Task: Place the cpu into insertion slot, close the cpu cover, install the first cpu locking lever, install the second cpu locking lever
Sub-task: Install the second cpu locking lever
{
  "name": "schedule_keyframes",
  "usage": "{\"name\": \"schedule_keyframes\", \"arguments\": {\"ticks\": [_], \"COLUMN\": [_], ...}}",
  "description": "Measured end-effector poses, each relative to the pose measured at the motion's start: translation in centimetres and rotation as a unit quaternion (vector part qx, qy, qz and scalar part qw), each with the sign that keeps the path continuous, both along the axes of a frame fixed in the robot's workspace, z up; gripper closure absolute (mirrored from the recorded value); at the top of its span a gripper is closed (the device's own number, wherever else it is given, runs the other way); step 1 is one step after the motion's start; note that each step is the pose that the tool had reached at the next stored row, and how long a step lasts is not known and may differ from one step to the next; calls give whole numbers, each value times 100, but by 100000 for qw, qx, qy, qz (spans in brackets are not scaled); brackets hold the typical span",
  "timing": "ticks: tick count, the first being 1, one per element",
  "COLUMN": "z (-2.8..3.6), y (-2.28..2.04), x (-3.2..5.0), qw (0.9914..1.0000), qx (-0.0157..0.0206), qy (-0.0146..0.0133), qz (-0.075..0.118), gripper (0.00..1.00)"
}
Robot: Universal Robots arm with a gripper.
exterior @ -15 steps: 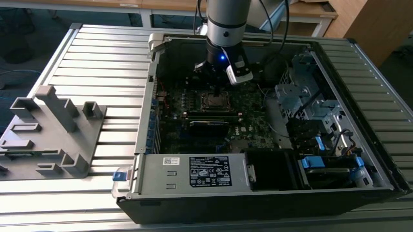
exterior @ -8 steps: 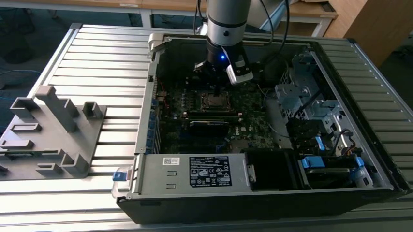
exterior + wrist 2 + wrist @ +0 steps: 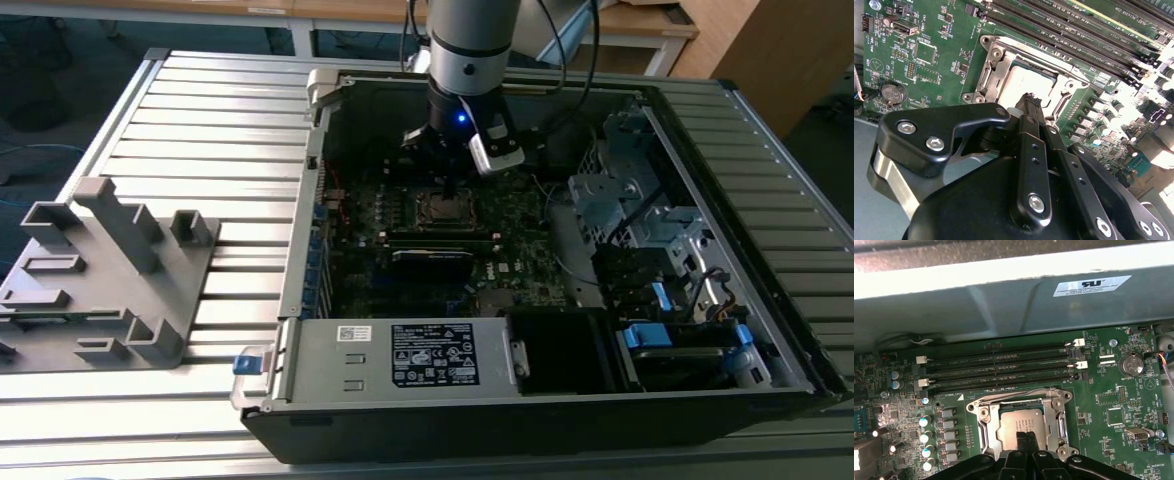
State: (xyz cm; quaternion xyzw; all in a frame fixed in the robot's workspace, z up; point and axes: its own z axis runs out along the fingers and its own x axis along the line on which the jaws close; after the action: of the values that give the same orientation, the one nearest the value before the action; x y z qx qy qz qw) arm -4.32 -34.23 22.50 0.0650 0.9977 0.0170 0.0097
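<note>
Inside the open computer case, the insertion slot point(image 3: 447, 207) sits mid-board, and my gripper point(image 3: 447, 185) hangs straight over it. In both wrist views the cpu point(image 3: 1014, 420) point(image 3: 1021, 80) lies in the slot with its dull silver face up. The silver cpu cover point(image 3: 987, 430) point(image 3: 996, 70) frames it and looks to lie flat around it. My gripper point(image 3: 1026, 434) point(image 3: 1031, 99) is shut, its two black fingertips pressed together with nothing between them. The tips are at the cpu's face near one edge of the window. Whether they touch it is not clear.
Long black memory slots point(image 3: 1004, 367) run beside the socket, with the case's metal wall point(image 3: 1004, 305) just beyond. A white labelled box point(image 3: 400, 355) and drive bays point(image 3: 627, 200) crowd the case. A grey fixture point(image 3: 107, 270) stands on the slatted table at the exterior view's left.
</note>
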Motion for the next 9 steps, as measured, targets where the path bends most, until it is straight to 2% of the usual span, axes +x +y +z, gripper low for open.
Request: {"name": "schedule_keyframes", "arguments": {"ticks": [4,9], "z": [2,56], "y": [0,0], "x": [1,1], "qw": [100000,100000], "qx": [2,1], "qy": [1,0], "qz": [-1,-3], "gripper": [89,89]}}
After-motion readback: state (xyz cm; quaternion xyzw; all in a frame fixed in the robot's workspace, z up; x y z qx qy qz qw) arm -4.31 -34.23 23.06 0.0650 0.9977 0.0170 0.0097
